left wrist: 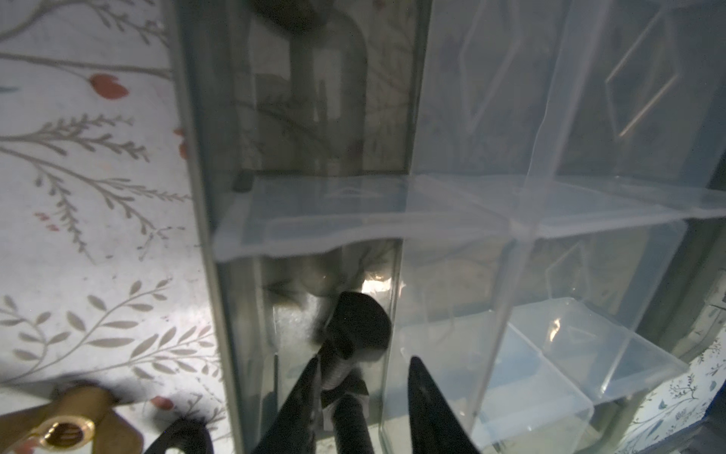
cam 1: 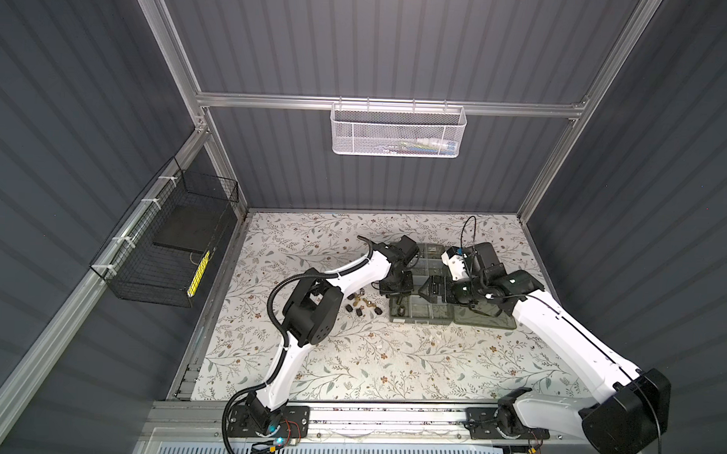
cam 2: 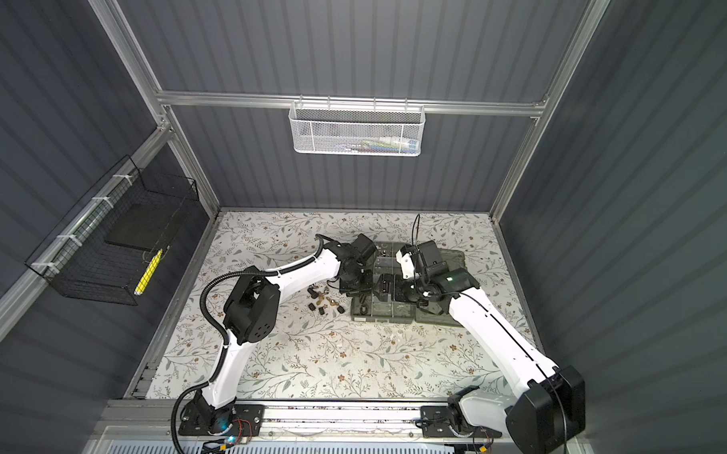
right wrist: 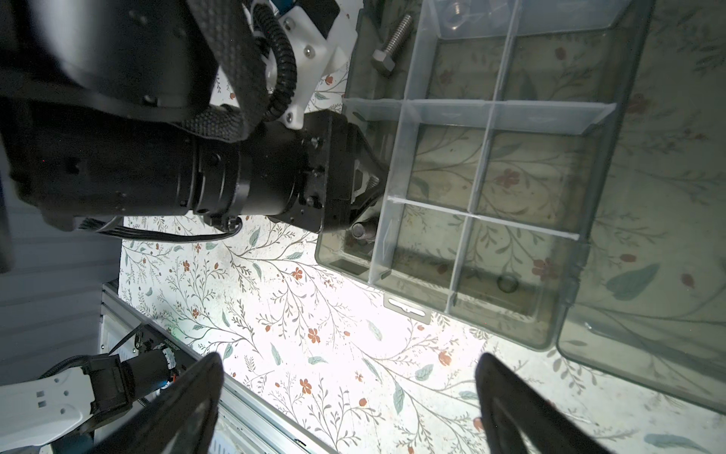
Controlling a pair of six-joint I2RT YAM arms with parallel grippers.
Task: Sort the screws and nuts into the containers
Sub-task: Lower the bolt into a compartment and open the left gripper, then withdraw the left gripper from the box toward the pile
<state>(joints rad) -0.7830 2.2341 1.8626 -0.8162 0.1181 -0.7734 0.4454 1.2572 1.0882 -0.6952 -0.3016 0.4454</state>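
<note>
One floral surface (cam 1: 349,360) carries a left arm (cam 1: 284,371) and a right arm (cam 1: 566,335). Two baskets hang on the walls: a white mesh basket (cam 1: 398,131) at the back and a black wire basket (cam 1: 165,246) on the left. One smoky box (cam 1: 421,320) lies open, its lid (cam 1: 479,317) flat on its right.

The right tool (right wrist: 349,397) hovers near the box, jaws spread wide and empty. The left tool (left wrist: 361,397) dips into the box's narrow left column. Its jaws stand parted, and one black screw (left wrist: 359,326) leans on one finger (left wrist: 302,393), clear of the other. That column also holds one silver bolt (right wrist: 393,43).

Loose pieces (cam 1: 361,305), too small to count, lie just left of the box. One is a brass wing nut (left wrist: 59,424).
</note>
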